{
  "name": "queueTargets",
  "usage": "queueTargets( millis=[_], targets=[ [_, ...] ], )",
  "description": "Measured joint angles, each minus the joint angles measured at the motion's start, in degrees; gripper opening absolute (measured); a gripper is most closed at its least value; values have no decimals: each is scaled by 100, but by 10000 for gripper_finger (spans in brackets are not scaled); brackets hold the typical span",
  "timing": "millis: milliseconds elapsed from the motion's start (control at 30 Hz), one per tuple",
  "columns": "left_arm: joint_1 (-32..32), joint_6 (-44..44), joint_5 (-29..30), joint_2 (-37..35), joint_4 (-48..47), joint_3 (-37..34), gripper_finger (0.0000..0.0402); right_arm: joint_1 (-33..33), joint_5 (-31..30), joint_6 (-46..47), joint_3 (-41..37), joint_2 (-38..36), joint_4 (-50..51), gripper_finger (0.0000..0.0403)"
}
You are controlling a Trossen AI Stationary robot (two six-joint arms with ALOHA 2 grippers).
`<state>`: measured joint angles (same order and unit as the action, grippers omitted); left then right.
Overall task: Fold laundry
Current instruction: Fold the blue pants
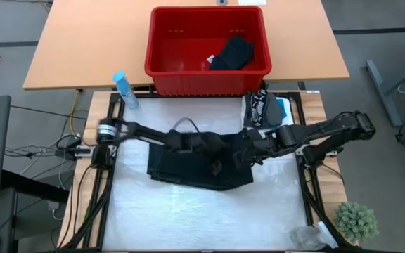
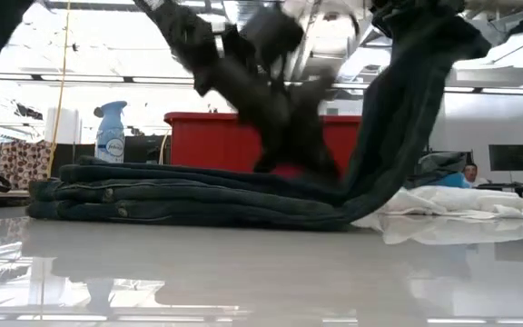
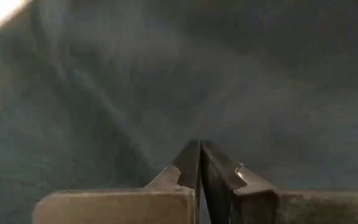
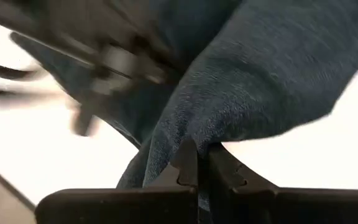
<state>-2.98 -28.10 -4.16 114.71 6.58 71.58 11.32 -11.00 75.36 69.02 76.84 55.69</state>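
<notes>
Dark blue-grey trousers (image 1: pixel 188 165) lie folded in a flat stack (image 2: pixel 180 195) on the white table. Their right end (image 2: pixel 398 118) rises off the stack to my right gripper (image 1: pixel 254 153), which is shut on it. My left gripper (image 1: pixel 213 145) is shut over the middle of the stack, and dark cloth (image 3: pixel 166 81) fills its wrist view. In the low view this gripper is a blur (image 2: pixel 275 91). My left gripper has its shut fingertips (image 3: pixel 188 163) close to the trousers' cloth; I cannot tell whether they touch it. My right gripper pinches a bunched fold of the trousers' right end (image 4: pixel 185 127) between its two fingers, slanting down from the table's right side. The cloth bulges over the fingertips. That end is lifted, and a sloping sheet of cloth (image 2: pixel 379 154) runs down to the stack on the table.
A red slotted basket (image 1: pixel 188 70) with a black garment (image 1: pixel 234 53) stands on the wooden table beyond. Folded white and teal pieces (image 1: pixel 266 109) lie at the far right corner, and a spray bottle (image 1: pixel 123 89) at the far left. A small plant (image 1: pixel 357 221) stands near right.
</notes>
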Motion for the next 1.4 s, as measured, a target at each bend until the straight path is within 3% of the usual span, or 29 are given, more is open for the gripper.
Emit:
queueTargets(
  millis=[133, 267, 467, 700, 967, 1400],
  targets=[
    [-253, 516, 10, -700, -1198, 143, 0, 116, -11, 110, 2, 2, 433, 30],
    [-363, 970, 534, -1279, -2237, 147, 0, 157, -11, 155, 2, 2, 575, 30],
    [186, 1002, 482, -1509, -3088, -179, 0, 157, -9, 133, 2, 0, 648, 30],
    [900, 349, 887, -1656, -2697, -877, 0, 135, -1, 128, 2, 0, 698, 30],
    [978, -834, 1046, -1566, -1535, -1831, 0, 135, 84, 65, 2, 0, 681, 30],
    [859, -1206, 961, -975, -99, -1969, 0, -159, 365, -1023, 649, 37, -305, 30]
  ],
)
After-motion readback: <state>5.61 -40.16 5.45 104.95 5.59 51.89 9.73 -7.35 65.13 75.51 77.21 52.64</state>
